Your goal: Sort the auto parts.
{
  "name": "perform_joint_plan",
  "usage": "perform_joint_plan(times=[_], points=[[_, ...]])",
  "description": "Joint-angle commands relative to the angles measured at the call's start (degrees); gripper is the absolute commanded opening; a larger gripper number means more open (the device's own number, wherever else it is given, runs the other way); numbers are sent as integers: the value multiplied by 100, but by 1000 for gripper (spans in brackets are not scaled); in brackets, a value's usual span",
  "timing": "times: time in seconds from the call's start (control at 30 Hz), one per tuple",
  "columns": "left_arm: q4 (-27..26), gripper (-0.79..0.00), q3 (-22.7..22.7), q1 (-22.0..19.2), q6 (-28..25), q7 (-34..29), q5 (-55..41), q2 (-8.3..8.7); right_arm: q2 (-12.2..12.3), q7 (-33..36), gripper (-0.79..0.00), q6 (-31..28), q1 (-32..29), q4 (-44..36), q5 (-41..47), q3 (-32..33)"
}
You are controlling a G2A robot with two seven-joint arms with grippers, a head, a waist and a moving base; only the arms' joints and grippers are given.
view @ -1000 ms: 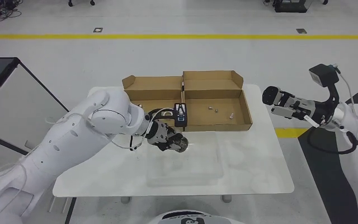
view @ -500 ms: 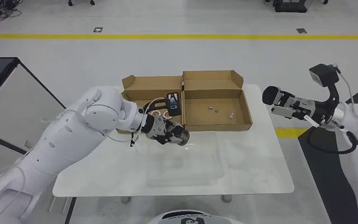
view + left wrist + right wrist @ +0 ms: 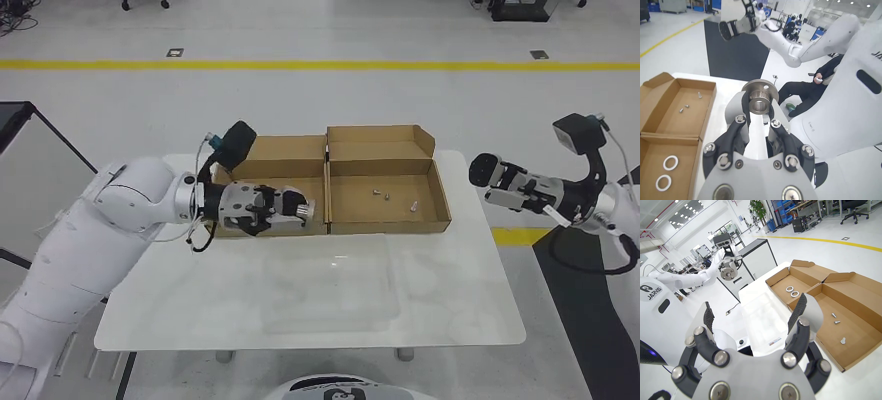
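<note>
A grey metal flanged bush [image 3: 761,89] is pinched by its hub in the left pincer [image 3: 758,107] and held above the brown cardboard box [image 3: 275,155] of white rings [image 3: 664,163], still being raised, steel bolts [image 3: 686,106] being gathered in the adjoining cardboard box [image 3: 355,205], while the right pincer [image 3: 755,308] is held spread beside the white worktop [image 3: 450,290].

A silver round metal flange with a hollow hub [image 3: 762,89] sits sideways, pinched at the hub by the left gripper [image 3: 759,106], above the 3 o'clock side of the left brown cardboard box [image 3: 275,155]. Two flat white rings [image 3: 670,162] lie inside that box. Three small silver bolts [image 3: 686,106] lie in the right brown cardboard box [image 3: 360,205].
</note>
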Motion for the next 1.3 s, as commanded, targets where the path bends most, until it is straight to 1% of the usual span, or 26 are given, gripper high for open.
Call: perform_joint_plan(times=[0.0,0.1,0.2,0.33,0.47,0.53,0.63,0.83,1.27], points=[[30,-785,12,-67,-187,191,-229,-19,0,0,0,0,0,0,1,0],[68,-785,49,-209,-433,438,-482,-58,0,0,0,0,0,0,1,0],[-44,-785,23,-340,-433,439,-915,-111,0,0,0,0,0,0,1,0],[-312,-785,-114,-366,-433,438,-1618,-223,0,0,0,0,0,0,1,0],[-613,-785,-396,-226,-433,437,-2256,-375,0,0,0,0,0,0,1,0],[-668,-785,-563,-133,-433,437,-2358,-443,0,0,0,0,0,0,1,0],[-833,-785,-894,64,-433,437,-2522,-592,0,0,0,0,0,0,1,0],[-1163,-785,-1463,383,-433,436,-3240,-963,0,0,0,0,0,0,1,0],[-1163,-785,-1463,383,-433,436,-3240,-963,0,0,0,0,0,0,1,0]])
